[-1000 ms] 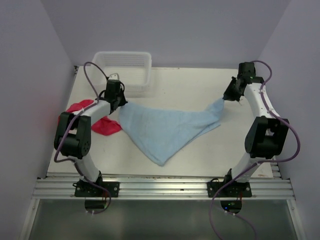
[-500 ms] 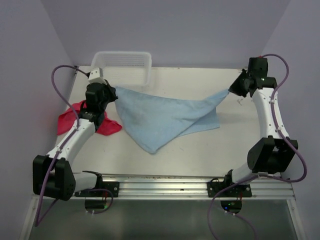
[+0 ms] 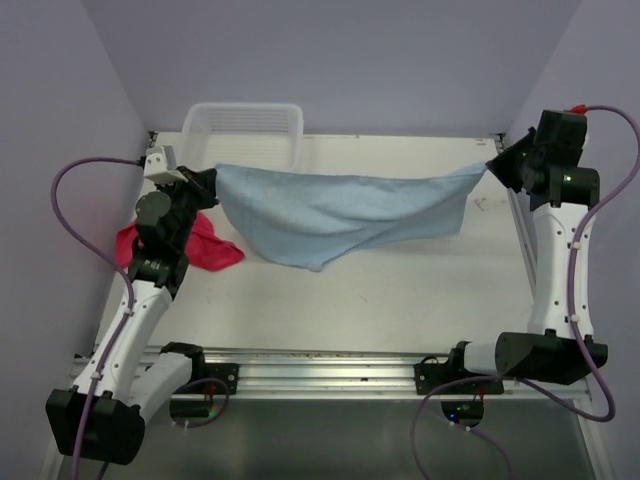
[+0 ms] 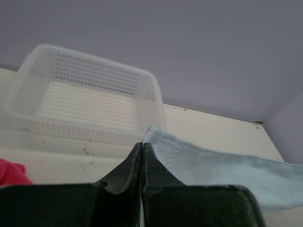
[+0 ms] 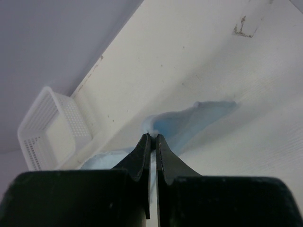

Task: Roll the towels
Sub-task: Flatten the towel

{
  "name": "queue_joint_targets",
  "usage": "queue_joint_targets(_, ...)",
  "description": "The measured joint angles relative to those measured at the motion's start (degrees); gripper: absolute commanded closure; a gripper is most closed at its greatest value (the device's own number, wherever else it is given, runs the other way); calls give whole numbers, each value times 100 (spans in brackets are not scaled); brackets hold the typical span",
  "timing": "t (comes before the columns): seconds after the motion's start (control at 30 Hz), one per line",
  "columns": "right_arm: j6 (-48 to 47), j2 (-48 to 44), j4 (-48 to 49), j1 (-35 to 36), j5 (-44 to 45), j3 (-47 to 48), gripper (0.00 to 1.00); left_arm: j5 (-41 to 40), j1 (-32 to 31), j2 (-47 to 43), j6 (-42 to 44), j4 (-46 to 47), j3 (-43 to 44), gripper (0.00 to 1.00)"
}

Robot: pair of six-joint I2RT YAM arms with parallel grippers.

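Red cloth sat bunched at the left edge of the desk (image 3: 400, 300): the red towel (image 3: 205, 248), untouched and waiting its turn. Just above it the left gripper (image 3: 207, 181) had its fingers pinched together on one top corner of the blue towel (image 3: 330, 212). Behind that, in the back left corner, stood the white basket (image 3: 245, 118), and from the wrist view I could see nothing in it.

The blue towel hung in the air across the back half of the desk, pulled fairly taut along its top edge and sagging to a loose point near the middle. Whether that point brushed the desk I could not tell. It looked to me light, soft and quite limp, a thing that would drape and crease rather than hold any shape. The corners seemed the right places to hold it, since a grip lower down would let it bunch.

Near the back right corner the right gripper (image 3: 491, 169) was likewise closed tight on the opposite corner.
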Motion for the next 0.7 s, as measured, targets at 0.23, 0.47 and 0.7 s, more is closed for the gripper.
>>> queue_joint_targets(0.23, 393, -511, -466, -15, 431, 247, 100, 476, 4, -719, -4, 144, -245, 100)
queue_joint_targets(0.47, 1019, -955, -745, -22, 540, 232, 100, 702, 9, -1408, -92, 173, -435, 100)
queue_joint_targets(0.7, 1274, -1519, -1250, -26, 898, 334, 100, 671, 9, -2188, -350, -28, -496, 100)
